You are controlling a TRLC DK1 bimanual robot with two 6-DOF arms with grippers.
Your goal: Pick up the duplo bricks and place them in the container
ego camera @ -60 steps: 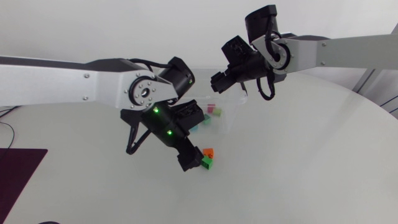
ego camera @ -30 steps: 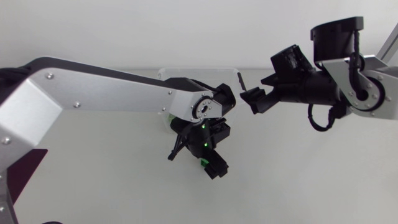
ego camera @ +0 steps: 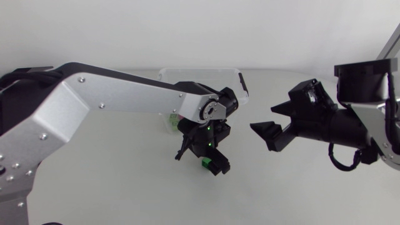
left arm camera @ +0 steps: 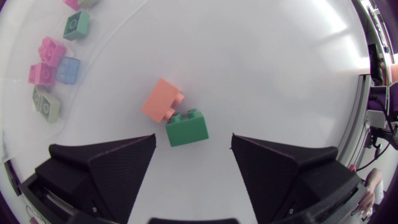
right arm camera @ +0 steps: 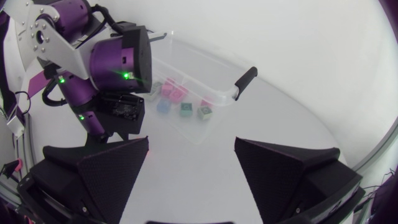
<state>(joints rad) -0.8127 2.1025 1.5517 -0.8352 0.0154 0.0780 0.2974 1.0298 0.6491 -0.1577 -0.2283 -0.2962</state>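
At far left, left arm: comes in over the bench and reaches past the middle, bent down just in front of the container.
Left end effector: released, fingers spread wide, nothing held. It hovers over the loose pair, and the green brick lies between its tips, touched by neither.
Green brick: flat on the bench outside the container, touching the orange brick at one corner. Whether the two are clipped together I cannot tell.
Container: a clear tub just beyond the left end effector, with several bricks already lying in it.
Right end effector: released and empty, held above the bench on the right, well apart from the container.
Change: over the last second the right arm has drawn back from the container towards the right. The left end effector has come down towards the two loose bricks.
Meaning: two bricks appear left to go in, and the grasp is not yet made. The next move looks like a short drop and a squeeze on the green brick, with the orange one liable to be nudged or dragged along.
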